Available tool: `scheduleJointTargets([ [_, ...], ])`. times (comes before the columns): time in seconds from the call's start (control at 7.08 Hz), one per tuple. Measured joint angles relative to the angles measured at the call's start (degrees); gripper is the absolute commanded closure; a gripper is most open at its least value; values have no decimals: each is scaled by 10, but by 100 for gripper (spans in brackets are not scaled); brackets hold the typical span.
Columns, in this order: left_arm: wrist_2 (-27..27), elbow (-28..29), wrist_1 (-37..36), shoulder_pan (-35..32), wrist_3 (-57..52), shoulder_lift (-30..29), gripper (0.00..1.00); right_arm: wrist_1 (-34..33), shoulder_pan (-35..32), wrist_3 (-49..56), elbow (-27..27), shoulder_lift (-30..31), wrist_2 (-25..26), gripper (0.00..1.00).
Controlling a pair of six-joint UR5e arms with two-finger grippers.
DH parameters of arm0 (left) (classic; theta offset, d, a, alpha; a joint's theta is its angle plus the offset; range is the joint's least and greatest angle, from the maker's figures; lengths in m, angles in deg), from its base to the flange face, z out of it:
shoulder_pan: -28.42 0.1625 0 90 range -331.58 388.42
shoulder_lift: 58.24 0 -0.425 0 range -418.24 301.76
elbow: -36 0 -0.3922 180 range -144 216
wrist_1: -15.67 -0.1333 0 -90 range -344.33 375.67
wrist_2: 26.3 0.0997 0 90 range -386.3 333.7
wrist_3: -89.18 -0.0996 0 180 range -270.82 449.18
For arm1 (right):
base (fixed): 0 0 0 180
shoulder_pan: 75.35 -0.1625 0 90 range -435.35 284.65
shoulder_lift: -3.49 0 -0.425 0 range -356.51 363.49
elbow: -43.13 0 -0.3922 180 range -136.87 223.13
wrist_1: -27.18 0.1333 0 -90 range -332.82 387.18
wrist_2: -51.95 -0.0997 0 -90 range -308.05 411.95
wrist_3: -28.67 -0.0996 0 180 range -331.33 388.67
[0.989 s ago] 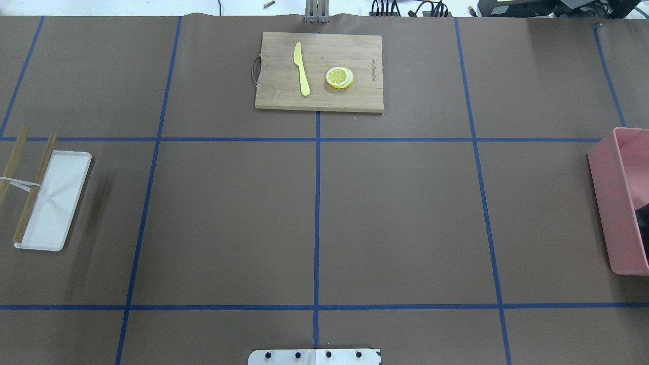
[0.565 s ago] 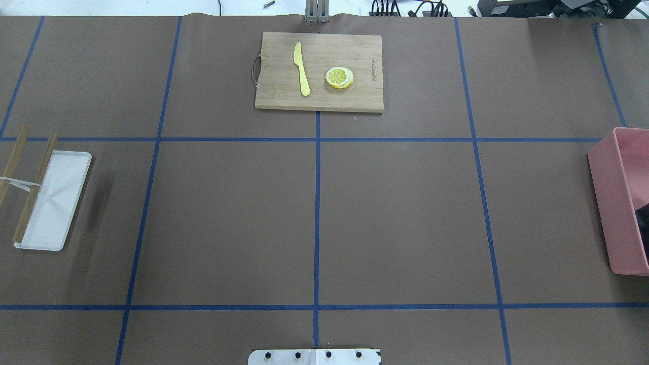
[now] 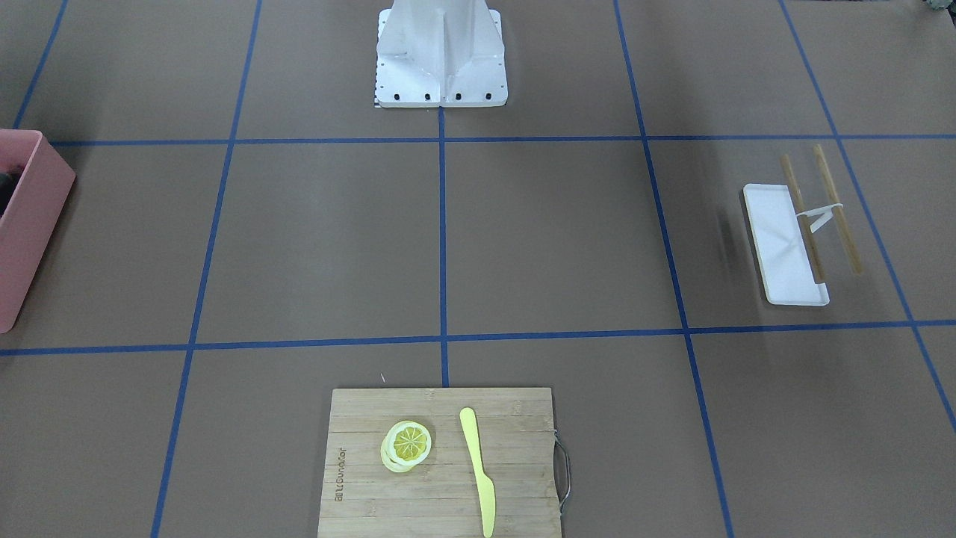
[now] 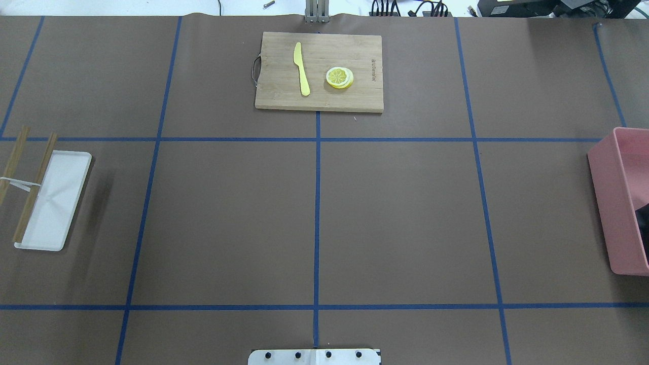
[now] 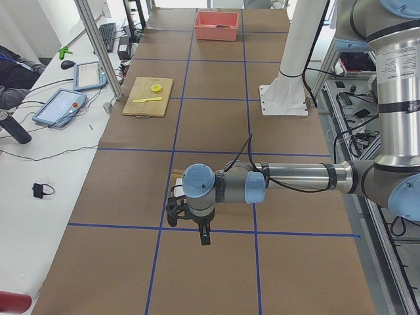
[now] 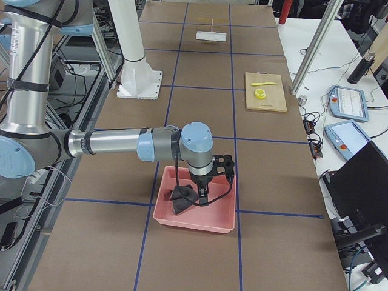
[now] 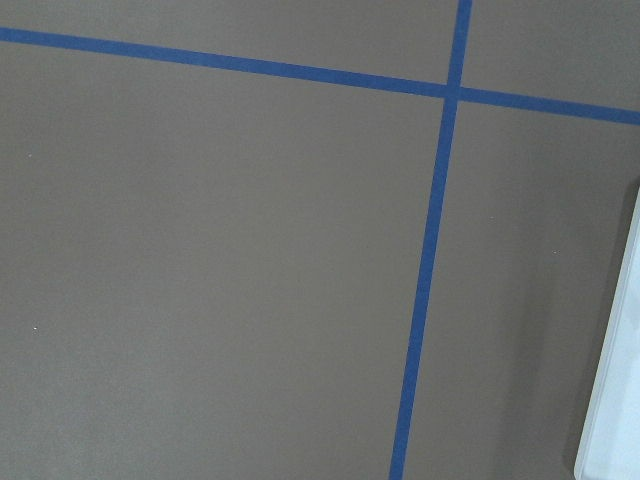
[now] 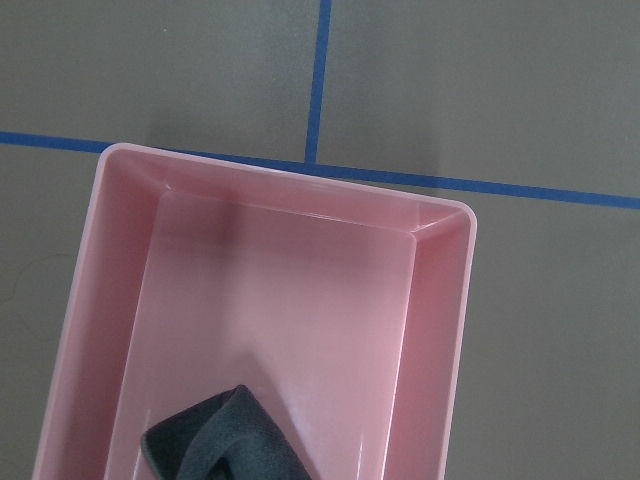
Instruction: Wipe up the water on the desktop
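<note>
Front-facing view: the desk (image 3: 314, 239) is a flat matte brown surface, its long axis running side to side, cut into large rectangles by thin blue tape lines. At the near edge lies a bamboo cutting board (image 3: 515, 441) with lemon slices (image 3: 408, 444) and a yellow knife (image 3: 478, 471) on it, the knife lying roughly across the desk's long axis. A white tray (image 3: 780, 246) sits toward the robot's left end, with two wooden sticks (image 3: 836, 209) just beside it, one overlapping its edge. A pink bin (image 3: 30, 224) sits at the opposite end. The white robot pedestal (image 3: 441, 52) stands at the far middle.

Overhead view: the board is at the far middle edge, the tray at the left margin and the bin at the right margin. The central rectangles between them are bare brown.

Exterior left view: the desk's long axis runs away into depth. The left gripper (image 5: 203, 233) hangs over the near end beside a tape crossing, partly hiding the tray. I cannot tell how its jaws stand.

Exterior right view: the right gripper (image 6: 203, 197) points down into the bin, well above a dark cloth (image 6: 180, 197) lying inside. Its jaws do not touch or grip the cloth.

Left wrist view: brown desk, a tape crossing, and a sliver of the tray at the right edge.

Right wrist view: the bin from above, with the cloth in its lower part and tape lines beyond.
</note>
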Motion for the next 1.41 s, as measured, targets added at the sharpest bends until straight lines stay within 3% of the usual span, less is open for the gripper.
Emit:
scheduleJointTargets([
  [1.41,0,15,0,1,-1,0,2,-1,1,0,-16,18,0,0],
])
